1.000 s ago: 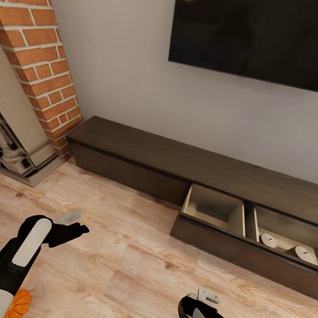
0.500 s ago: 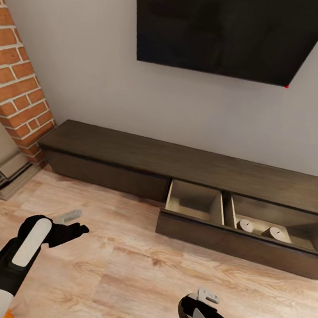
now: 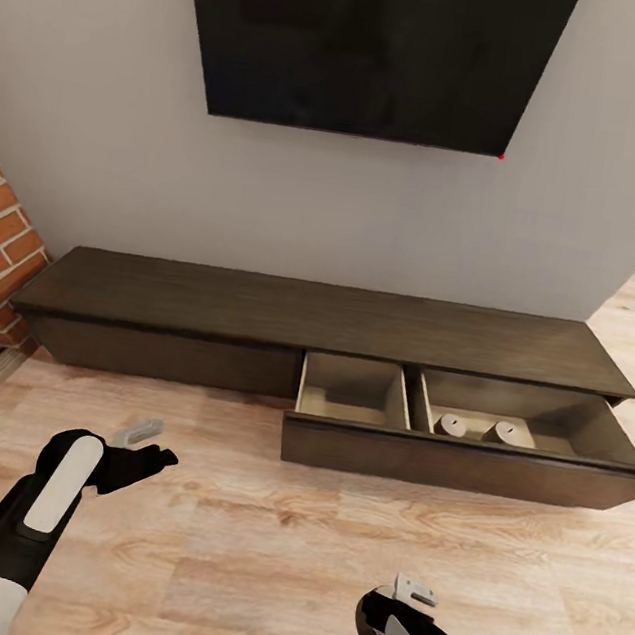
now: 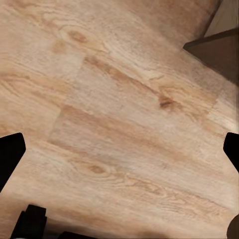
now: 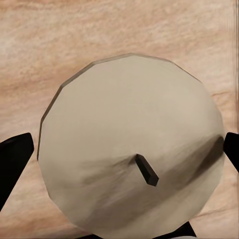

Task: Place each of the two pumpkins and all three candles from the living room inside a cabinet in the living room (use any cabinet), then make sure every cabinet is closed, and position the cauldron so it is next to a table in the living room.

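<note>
Right end effector (image 5: pixel 124 164) gripping a pale faceted candle (image 5: pixel 129 149) with dark wick, left end effector (image 4: pixel 119 154) hanging spread empty over woodgrain floor (image 4: pixel 109 99), dark-brown cabinet (image 3: pixel 258 309) drawer standing open

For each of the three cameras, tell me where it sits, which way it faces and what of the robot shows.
Head view: on the robot's head, looking forward and down at the cabinet with its open drawer; both arms show, left hand, right hand.
Left wrist view: on the left arm, facing the wood floor; dark fingertips at the edges.
Right wrist view: on the right arm, facing a pale candle held between its fingertips.
Shared: all show the floor.
</note>
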Controlling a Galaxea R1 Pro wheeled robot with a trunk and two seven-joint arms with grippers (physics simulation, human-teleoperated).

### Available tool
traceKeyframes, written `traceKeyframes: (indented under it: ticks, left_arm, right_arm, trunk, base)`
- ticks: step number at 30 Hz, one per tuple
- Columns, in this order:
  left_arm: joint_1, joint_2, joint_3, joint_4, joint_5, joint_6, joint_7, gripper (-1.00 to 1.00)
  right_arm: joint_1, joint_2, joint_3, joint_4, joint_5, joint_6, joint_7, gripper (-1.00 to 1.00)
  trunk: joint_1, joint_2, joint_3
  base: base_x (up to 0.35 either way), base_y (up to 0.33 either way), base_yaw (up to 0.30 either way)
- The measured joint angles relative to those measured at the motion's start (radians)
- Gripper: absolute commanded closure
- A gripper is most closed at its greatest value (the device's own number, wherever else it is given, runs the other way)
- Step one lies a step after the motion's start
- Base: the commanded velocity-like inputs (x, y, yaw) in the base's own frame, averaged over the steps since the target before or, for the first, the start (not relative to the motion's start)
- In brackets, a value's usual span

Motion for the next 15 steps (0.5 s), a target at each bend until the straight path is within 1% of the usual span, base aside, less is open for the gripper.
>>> traceKeyframes:
  ticks: [15]
  left_arm:
    - [0.0, 0.001, 0.0, 0.0, -0.002, 0.0, 0.0, -1.0]
  right_arm:
    - [0.0, -0.001, 0.0, 0.0, 0.0, 0.001, 0.0, 1.0]
  trunk:
    - [0.0, 0.0, 0.0]
  base:
    - [0.0, 0.0, -0.277]
